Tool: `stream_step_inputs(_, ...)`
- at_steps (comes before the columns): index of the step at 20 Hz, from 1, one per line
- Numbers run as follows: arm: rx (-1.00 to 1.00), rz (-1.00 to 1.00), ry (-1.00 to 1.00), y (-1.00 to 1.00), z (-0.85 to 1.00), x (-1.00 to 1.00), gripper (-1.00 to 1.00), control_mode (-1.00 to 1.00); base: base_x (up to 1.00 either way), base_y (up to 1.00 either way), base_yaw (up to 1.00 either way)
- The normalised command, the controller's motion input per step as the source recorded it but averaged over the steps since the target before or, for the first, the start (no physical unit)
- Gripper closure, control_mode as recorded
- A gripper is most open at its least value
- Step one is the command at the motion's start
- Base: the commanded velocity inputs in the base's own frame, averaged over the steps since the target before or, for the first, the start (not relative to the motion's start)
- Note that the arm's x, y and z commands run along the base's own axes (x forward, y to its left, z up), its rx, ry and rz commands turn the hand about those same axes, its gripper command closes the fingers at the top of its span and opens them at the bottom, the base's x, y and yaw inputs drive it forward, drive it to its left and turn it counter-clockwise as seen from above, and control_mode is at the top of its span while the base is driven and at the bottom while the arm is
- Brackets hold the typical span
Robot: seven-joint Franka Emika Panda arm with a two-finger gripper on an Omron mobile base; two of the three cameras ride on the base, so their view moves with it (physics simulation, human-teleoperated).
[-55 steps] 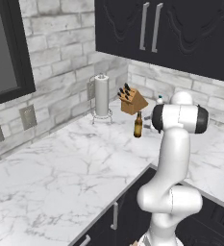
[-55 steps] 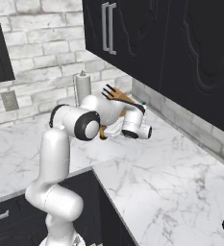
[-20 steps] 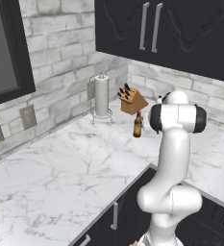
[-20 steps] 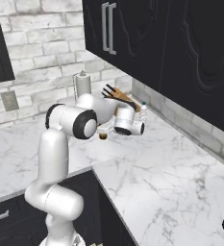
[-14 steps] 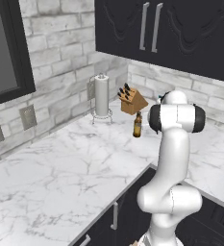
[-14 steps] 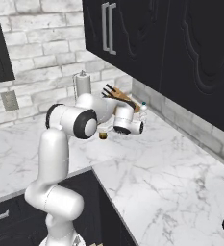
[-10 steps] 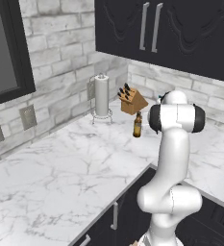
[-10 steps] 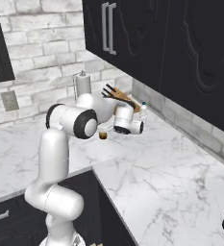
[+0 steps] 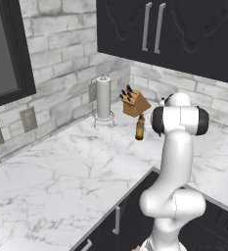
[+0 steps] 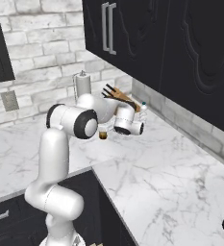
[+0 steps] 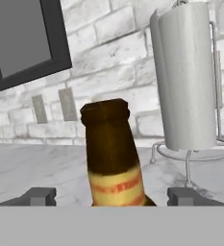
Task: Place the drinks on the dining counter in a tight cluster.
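A brown glass bottle [image 11: 112, 158] with a pale, red-striped label stands upright on the L-shaped marble worktop [image 9: 86, 166]. It is also visible in the left base view as the brown bottle [image 9: 140, 127], just in front of the knife block. My gripper [image 11: 112, 197] is open around the bottle's neck, one fingertip [image 11: 39, 196] on each side with a gap to the glass. A clear water bottle [image 10: 143, 109] with a teal cap stands by the wall behind my hand [image 10: 128, 122]. The dining counter is out of view.
A paper-towel roll [image 9: 103, 97] on a wire stand is close behind the bottle, and a wooden knife block [image 9: 134, 103] is beside it. Brick wall and dark upper cabinets [image 9: 184, 34] close off the corner. Open marble lies toward the front left.
Since the earliest frames my hand has drawn in toward the brown bottle. Over the last second the arm has stayed almost still.
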Motion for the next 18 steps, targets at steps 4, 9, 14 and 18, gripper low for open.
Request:
stream_step_inputs(4, 0.04, 0.0, 0.0, 0.0, 0.06, 0.0, 1.0, -1.0, 0.0, 0.0, 0.0)
stream_step_inputs(9, 0.05, 0.0, 0.0, 0.0, 0.06, 0.0, 1.0, -1.0, 0.0, 0.0, 0.0)
stream_step_inputs(14, 0.03, 0.0, 0.0, 0.0, 0.4, -0.18, 1.0, -1.0, 0.0, 0.0, 0.0)
stream_step_inputs(18, 0.03, 0.0, -0.06, 0.0, 0.73, -0.55, 1.0, -1.0, 0.0, 0.0, 0.0)
